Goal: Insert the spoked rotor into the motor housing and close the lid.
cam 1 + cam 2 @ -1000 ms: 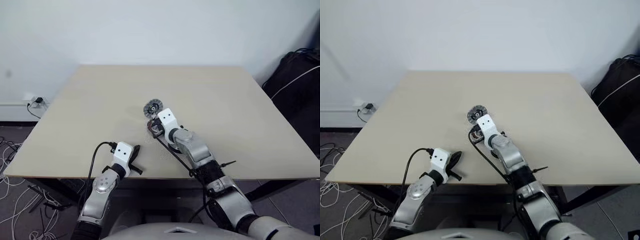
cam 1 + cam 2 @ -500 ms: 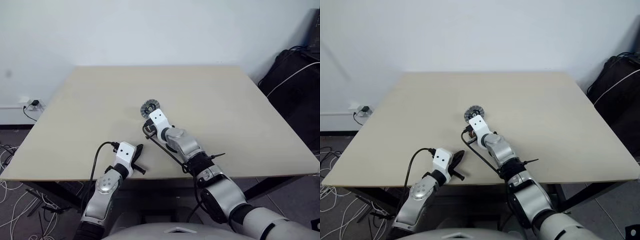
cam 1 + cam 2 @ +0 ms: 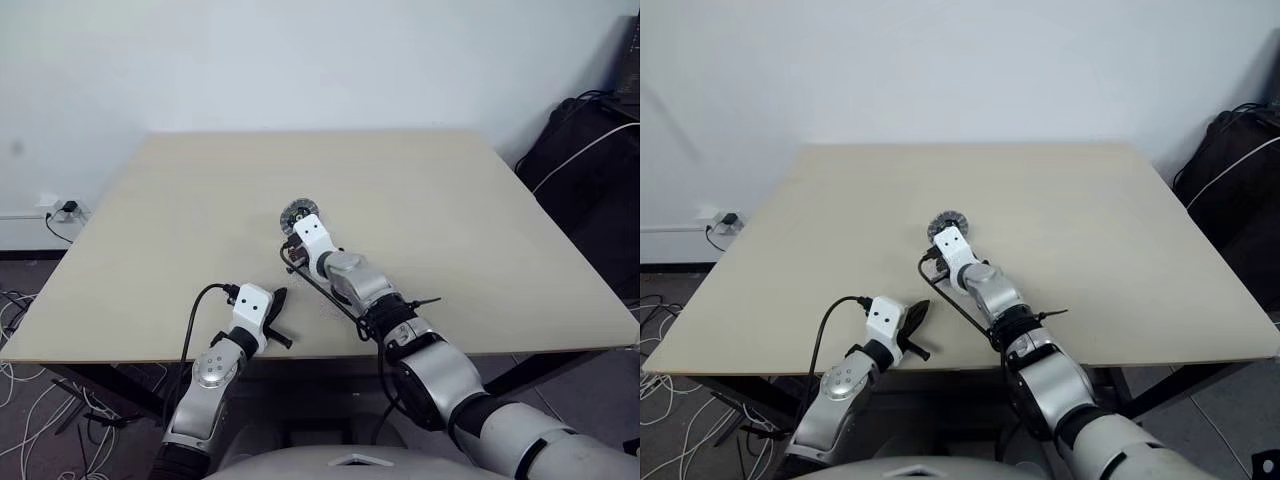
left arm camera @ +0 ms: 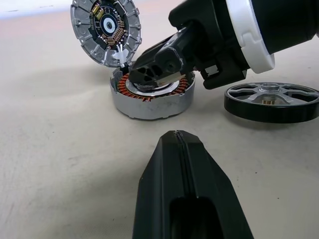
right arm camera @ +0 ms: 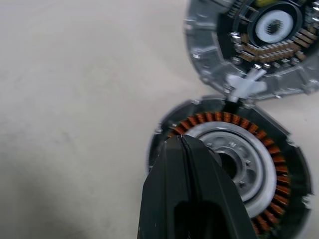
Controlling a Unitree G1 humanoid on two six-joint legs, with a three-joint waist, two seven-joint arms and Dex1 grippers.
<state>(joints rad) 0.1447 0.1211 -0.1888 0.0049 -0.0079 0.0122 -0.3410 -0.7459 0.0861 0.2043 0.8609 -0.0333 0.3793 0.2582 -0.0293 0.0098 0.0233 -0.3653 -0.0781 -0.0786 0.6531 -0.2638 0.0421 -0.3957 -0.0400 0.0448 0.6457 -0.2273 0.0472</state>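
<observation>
The motor housing (image 4: pixel 152 97), a round cup with copper windings, sits mid-table. Its lid (image 4: pixel 105 30) stands tilted up at the far rim, inner side showing, and is also visible from the head (image 3: pixel 297 212). My right gripper (image 5: pixel 180 139) is shut and empty. Its tip is over the housing's pale centre (image 5: pixel 249 164); I cannot tell if it touches. The spoked rotor (image 4: pixel 271 102) lies flat on the table beside the housing, apart from both grippers. My left gripper (image 3: pixel 277 305) is shut and empty near the table's front edge, pointing at the housing.
The beige table (image 3: pixel 450 200) has wide bare room all round the parts. A black bag (image 3: pixel 590 140) with a white cable stands off the table's right side. Loose cables (image 3: pixel 25 400) lie on the floor at the left.
My right hand has crept a little left over the housing and its elbow has dropped. The left arm and the parts have stayed put. The camera shifted slightly.
</observation>
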